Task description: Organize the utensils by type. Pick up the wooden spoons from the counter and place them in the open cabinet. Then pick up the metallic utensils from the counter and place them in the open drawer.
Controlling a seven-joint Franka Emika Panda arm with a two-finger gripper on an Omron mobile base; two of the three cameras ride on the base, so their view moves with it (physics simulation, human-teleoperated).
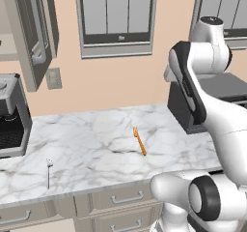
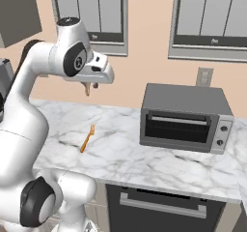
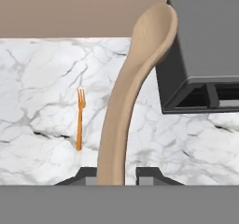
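My gripper [image 3: 116,174] is shut on the handle of a tan, slightly curved wooden spoon [image 3: 126,101], whose bowl points away from the hand. In the right base view the gripper [image 2: 90,85] hangs high above the counter [image 2: 120,149] with the spoon [image 2: 87,89] sticking out below it. An orange fork [image 1: 140,140] lies flat on the marble, below and left of the hand [image 3: 80,120]. A thin silver utensil [image 1: 48,170] lies near the front left edge. The cabinet [image 1: 34,33] stands open at the upper left. The drawer is in view.
A grey toaster oven [image 2: 183,117] stands on the counter to the right of the hand. A dark coffee machine [image 1: 12,115] sits at the left end under the cabinet. Flat fronts with bar handles [image 1: 125,197] run below the counter edge.
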